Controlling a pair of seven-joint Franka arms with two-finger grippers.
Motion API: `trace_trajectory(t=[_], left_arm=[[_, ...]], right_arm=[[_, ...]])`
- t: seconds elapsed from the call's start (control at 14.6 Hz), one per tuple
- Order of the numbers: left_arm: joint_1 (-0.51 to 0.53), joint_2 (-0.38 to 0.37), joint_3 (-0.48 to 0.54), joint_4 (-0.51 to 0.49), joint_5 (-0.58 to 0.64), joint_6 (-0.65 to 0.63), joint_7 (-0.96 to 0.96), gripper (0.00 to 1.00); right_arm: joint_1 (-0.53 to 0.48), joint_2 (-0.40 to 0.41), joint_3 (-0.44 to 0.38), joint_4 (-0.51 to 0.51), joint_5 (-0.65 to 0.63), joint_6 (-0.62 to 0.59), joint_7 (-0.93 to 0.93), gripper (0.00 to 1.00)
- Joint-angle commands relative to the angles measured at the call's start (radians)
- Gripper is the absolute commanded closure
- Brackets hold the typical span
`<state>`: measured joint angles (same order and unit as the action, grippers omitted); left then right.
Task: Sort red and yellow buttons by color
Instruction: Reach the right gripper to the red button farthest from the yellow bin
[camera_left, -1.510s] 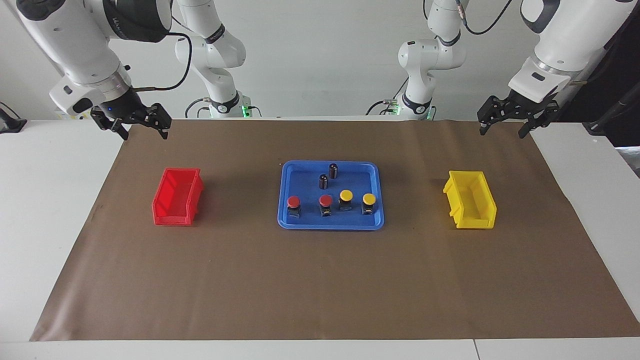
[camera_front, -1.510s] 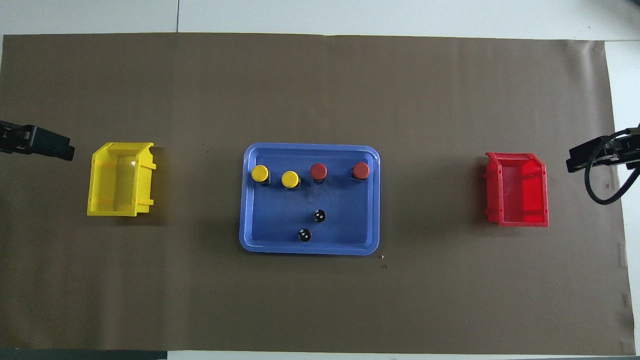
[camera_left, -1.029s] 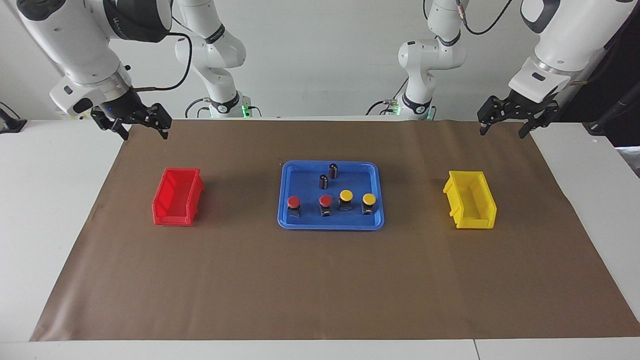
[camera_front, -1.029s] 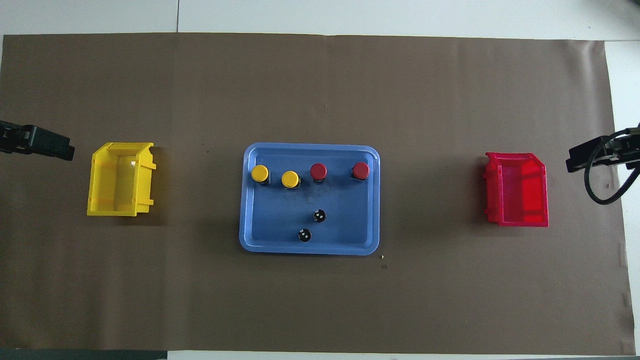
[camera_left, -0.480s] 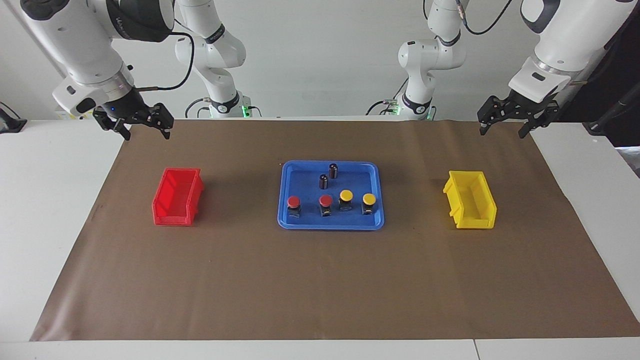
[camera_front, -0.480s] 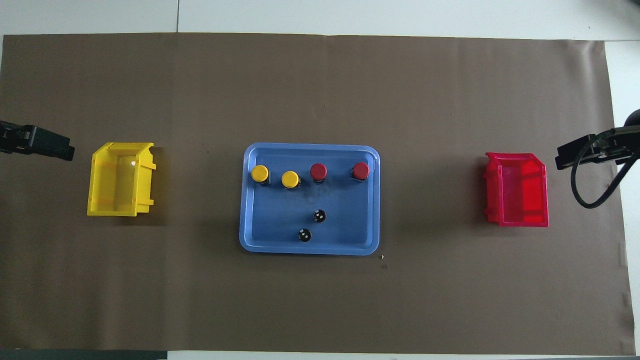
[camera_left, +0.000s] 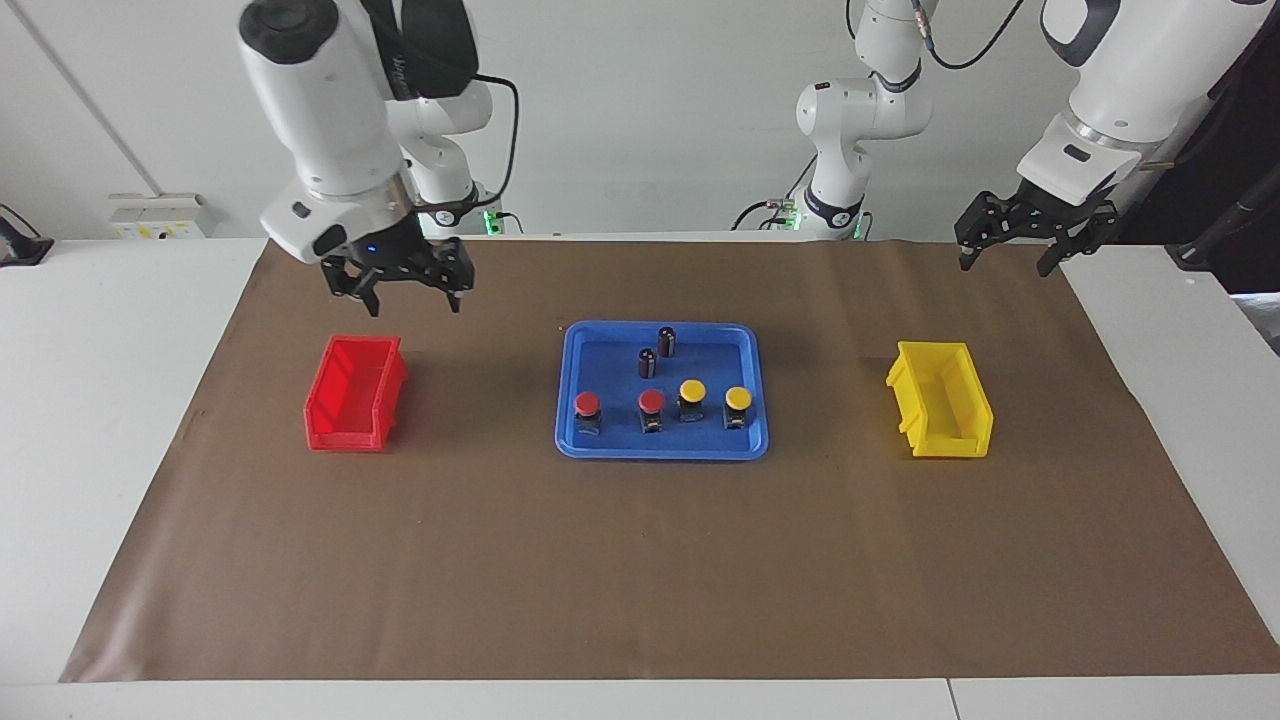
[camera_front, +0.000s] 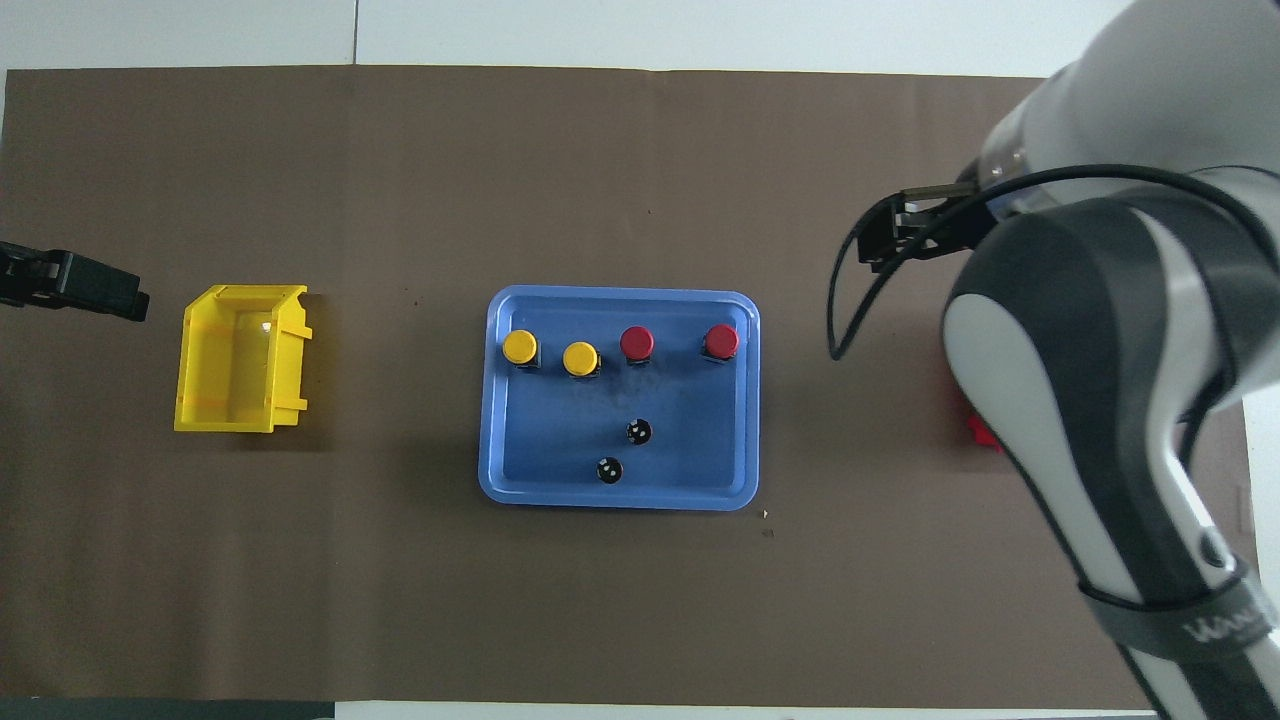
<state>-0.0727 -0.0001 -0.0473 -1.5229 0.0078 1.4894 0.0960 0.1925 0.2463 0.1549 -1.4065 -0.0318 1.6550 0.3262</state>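
The right pincer (camera_left: 410, 295) is hanging wide open over the brown paper beside the red bin (camera_left: 354, 393), holding nothing. The left pincer (camera_left: 1008, 254) is waiting open near the yellow bin (camera_left: 942, 413), and all four buttons (camera_left: 651, 402) are sitting in the blue tray (camera_left: 662, 448).

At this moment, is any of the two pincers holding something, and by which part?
Nothing is held. The right pincer hangs open and empty near the red bin; the left pincer is open and empty too. All four buttons stand in the blue tray.
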Motion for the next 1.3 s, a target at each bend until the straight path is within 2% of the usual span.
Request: trace_trajectory(t=[0.0,0.21,0.48,0.75,1.1,1.17,1.24], left_arm=[[0.005,-0.029,0.003,-0.030,-0.009,0.000,0.005,0.00],[0.005,-0.029,0.003,-0.030,-0.009,0.000,0.005,0.00],[-0.009,-0.027,-0.006,-0.030,-0.011,0.000,0.001,0.00],[-0.002,-0.027,0.000,-0.029,-0.011,0.011,-0.008,0.00],[0.004,-0.031,-0.002,-0.039,-0.011,0.018,-0.045,0.00],[0.004,-0.031,-0.002,-0.040,-0.011,0.023,-0.045,0.00],[0.004,-0.031,-0.002,-0.042,-0.011,0.032,-0.047,0.00]], right_arm=[[0.097,0.092,0.002,-0.021,-0.017,0.133,0.163,0.00],[0.136,0.123,0.002,-0.152,-0.017,0.305,0.241,0.00],[0.139,0.076,0.002,-0.363,-0.019,0.457,0.241,0.00],[0.153,0.085,0.003,-0.397,-0.017,0.491,0.249,0.13],[0.162,0.088,0.002,-0.447,-0.019,0.543,0.248,0.23],[0.160,0.087,0.002,-0.450,-0.019,0.545,0.243,0.27],[0.159,0.087,0.002,-0.450,-0.019,0.543,0.240,0.37]])
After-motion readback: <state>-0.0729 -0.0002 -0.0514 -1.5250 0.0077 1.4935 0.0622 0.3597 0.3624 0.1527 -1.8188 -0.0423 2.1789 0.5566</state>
